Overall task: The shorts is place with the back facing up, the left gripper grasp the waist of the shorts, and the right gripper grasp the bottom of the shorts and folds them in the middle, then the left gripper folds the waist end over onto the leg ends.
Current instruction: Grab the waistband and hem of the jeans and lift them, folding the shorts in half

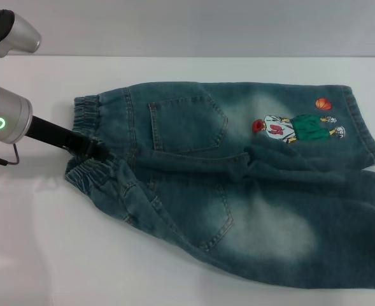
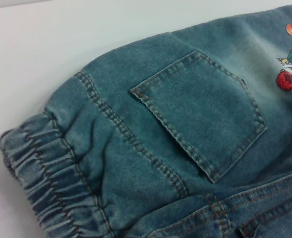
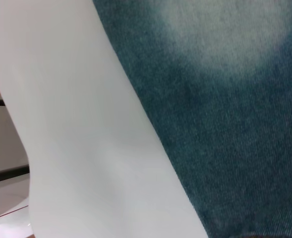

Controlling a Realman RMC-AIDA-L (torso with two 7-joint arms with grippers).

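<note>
Head view: left gripper (image 1: 97,150) reaches low into waist of the shorts (image 1: 85,137).

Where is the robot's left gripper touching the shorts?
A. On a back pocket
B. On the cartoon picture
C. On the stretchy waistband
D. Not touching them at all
C. In the head view the left gripper sits at the middle of the gathered waistband of the shorts, far from the cartoon picture and clear of the back pocket.

A lab-like test bench: bare white tabletop (image 1: 41,242) against a plain grey backdrop (image 1: 206,25).
</note>
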